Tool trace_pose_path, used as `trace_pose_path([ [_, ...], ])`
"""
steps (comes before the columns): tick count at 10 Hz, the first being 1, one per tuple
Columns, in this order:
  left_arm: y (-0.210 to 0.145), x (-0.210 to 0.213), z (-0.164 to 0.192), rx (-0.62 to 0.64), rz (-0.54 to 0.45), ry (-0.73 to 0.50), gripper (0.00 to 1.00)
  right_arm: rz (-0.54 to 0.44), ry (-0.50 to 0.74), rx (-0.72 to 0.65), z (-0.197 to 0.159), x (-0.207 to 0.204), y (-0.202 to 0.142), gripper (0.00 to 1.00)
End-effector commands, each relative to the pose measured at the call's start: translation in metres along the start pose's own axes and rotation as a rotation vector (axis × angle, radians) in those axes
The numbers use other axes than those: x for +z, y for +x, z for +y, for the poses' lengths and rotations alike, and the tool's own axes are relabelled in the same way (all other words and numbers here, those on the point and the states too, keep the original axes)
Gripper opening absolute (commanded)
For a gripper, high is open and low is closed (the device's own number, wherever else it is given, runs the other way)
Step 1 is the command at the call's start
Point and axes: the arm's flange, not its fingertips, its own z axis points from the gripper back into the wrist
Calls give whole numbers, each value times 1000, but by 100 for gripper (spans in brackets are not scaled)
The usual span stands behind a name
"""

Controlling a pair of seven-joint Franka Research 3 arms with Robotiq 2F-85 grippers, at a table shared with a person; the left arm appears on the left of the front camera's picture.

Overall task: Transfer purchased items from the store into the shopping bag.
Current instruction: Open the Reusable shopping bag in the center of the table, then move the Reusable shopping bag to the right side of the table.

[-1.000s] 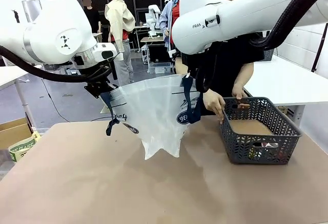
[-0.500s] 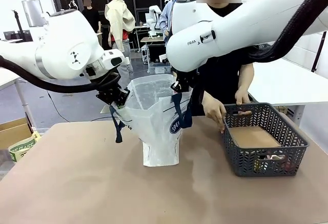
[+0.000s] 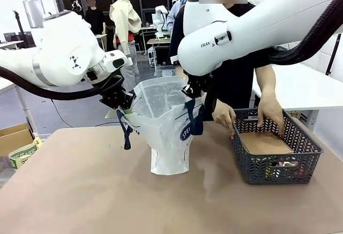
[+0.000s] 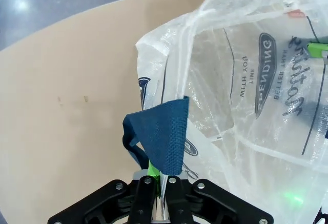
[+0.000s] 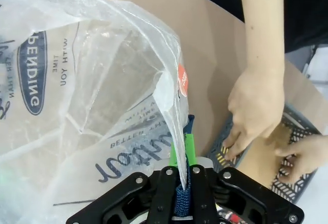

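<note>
My left pincer (image 4: 158, 179) is clamped on the rim of the shopping bag (image 3: 167, 137) beside a navy handle (image 4: 161, 137), which covers my fingertips. My right pincer (image 5: 180, 182) grips the opposite rim and strap. The bag hangs open between them, its bottom on the bench (image 3: 80, 191). The store (image 3: 268, 161) stands to the bag's right, apart from it, with the person's 2 hands (image 3: 270, 117) at it. The purchased items (image 3: 289, 165) barely show through the slots and are possibly reddish.

Brown table (image 3: 80, 191), cardboard box (image 3: 12, 136)
</note>
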Motion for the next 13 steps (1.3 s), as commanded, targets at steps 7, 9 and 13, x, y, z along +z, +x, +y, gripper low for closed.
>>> trace_pose_path([
  [7,0,3,9,-44,-6,-8,0,7,-5,-11,-6,0,-6,0],
  [9,0,3,9,-44,-6,-8,0,7,-5,-11,-6,0,-6,0],
  [13,0,3,9,-44,-6,-8,0,7,-5,-11,-6,0,-6,0],
])
